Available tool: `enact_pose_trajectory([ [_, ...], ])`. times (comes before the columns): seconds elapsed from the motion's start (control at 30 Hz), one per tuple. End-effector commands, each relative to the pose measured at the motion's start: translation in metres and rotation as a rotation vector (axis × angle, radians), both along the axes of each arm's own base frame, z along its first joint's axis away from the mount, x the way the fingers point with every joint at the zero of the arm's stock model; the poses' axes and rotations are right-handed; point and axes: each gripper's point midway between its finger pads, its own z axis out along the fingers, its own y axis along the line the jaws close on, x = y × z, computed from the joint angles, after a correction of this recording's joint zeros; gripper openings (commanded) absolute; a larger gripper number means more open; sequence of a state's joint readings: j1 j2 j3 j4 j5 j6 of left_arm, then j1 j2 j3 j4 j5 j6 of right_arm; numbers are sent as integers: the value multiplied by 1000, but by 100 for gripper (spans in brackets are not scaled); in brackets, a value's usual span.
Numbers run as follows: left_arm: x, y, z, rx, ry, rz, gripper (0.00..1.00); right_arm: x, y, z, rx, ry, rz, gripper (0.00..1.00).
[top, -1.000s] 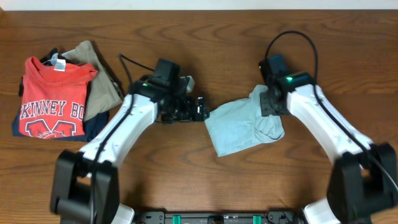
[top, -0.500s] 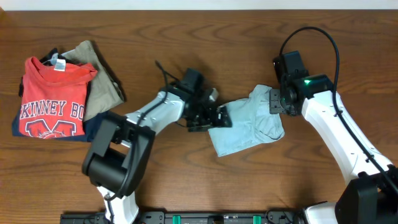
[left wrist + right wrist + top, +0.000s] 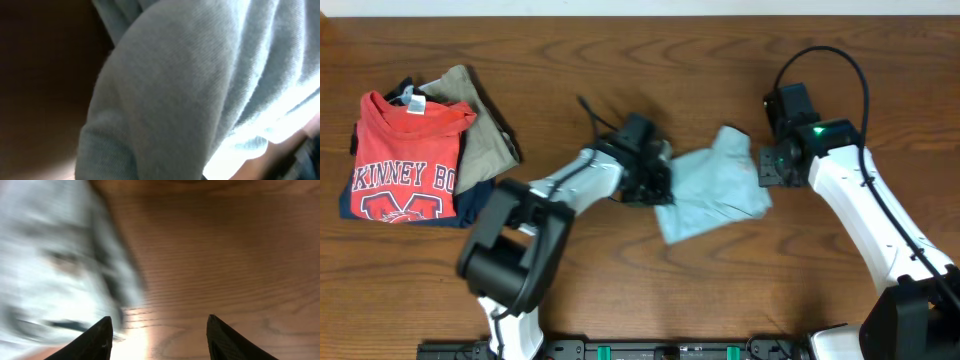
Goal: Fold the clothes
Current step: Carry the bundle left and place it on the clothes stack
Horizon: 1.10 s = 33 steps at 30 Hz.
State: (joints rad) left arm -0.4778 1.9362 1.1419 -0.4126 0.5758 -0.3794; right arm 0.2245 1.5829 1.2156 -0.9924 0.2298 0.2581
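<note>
From the overhead camera I see a wooden table [image 3: 620, 60] with the pale blue-grey garment [image 3: 715, 185] lying a little right of the middle of the frame, loosely gathered into a rough slanted rectangle with a soft ridge along its upper right. The left gripper [image 3: 655, 185] sits at the garment's left edge, with its arm reaching in from the lower left. From above I cannot tell whether its jaws are spread or closed on the cloth. The left wrist camera does not settle it (the lens is almost buried in cloth): thin blue-grey fabric [image 3: 190, 85] fills nearly the whole view in rounded folds, with dark table [image 3: 40, 75] showing only in the left part and no finger in sight. The right gripper [image 3: 765, 165] is at the garment's right edge in the overhead view, with its arm coming in from the lower right. In the right wrist view the right gripper [image 3: 160, 335] is about half open, its two dark fingertips [image 3: 223, 339] sit at the bottom of the frame with only bare wood [image 3: 225, 255] between them, and the garment [image 3: 50, 265] shows as a blurred pale mass on the left, reaching down to the left fingertip. Well apart, at the far left of the overhead frame, a folded red T-shirt [image 3: 408, 160] with white lettering lies on a small stack, and an olive-tan garment [image 3: 480, 130] sticks out on the shirt's upper right side.
</note>
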Motion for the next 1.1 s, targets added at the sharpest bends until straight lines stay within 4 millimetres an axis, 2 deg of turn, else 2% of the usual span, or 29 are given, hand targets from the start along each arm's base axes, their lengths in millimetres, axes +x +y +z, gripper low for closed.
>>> enact_pose_trajectory([
  [0.0,51,67,28,194,-209,133,6,3,-13,7,-5,-17,-26,58],
  [0.03,56,77,34,221,-235,151,6,3,-14,7,-5,-16,-30,58],
  [0.1,73,112,58,304,-322,215,6,2,-17,7,-5,-14,-41,58],
  [0.2,94,168,99,426,-471,300,6,1,-21,6,-6,-9,-51,58],
  [0.23,101,194,117,491,-529,343,6,1,-22,6,-7,-6,-54,58],
  [0.27,104,211,129,536,-562,376,6,0,-23,6,-7,-5,-55,58],
  [0.33,108,263,164,657,-639,493,6,0,-24,6,-8,-2,-57,58],
  [0.47,98,341,212,784,-714,648,6,0,-23,6,-7,-3,-57,58],
  [0.57,77,400,222,840,-683,791,6,0,-23,6,-7,-3,-57,58],
  [0.67,51,447,215,864,-597,948,6,0,-23,6,-8,-2,-57,58],
  [0.73,35,468,206,834,-534,1048,6,0,-23,6,-8,-2,-57,58],
  [0.8,26,480,197,793,-485,1108,8,0,-23,6,-8,-1,-57,58],
  [0.87,17,489,186,755,-434,1149,17,-1,-23,6,-8,-1,-57,58],
  [0.9,13,493,181,743,-413,1163,31,-1,-23,6,-8,-1,-57,58],
  [0.93,10,495,176,730,-389,1180,50,-1,-23,6,-8,-1,-57,58],
  [0.97,7,497,171,716,-364,1200,82,-1,-23,6,-8,0,-57,58],
  [1.0,5,497,169,707,-352,1209,96,-1,-24,6,-8,0,-57,58],
  [1.07,4,496,164,689,-332,1212,98,-1,-24,6,-8,0,-57,59],
])
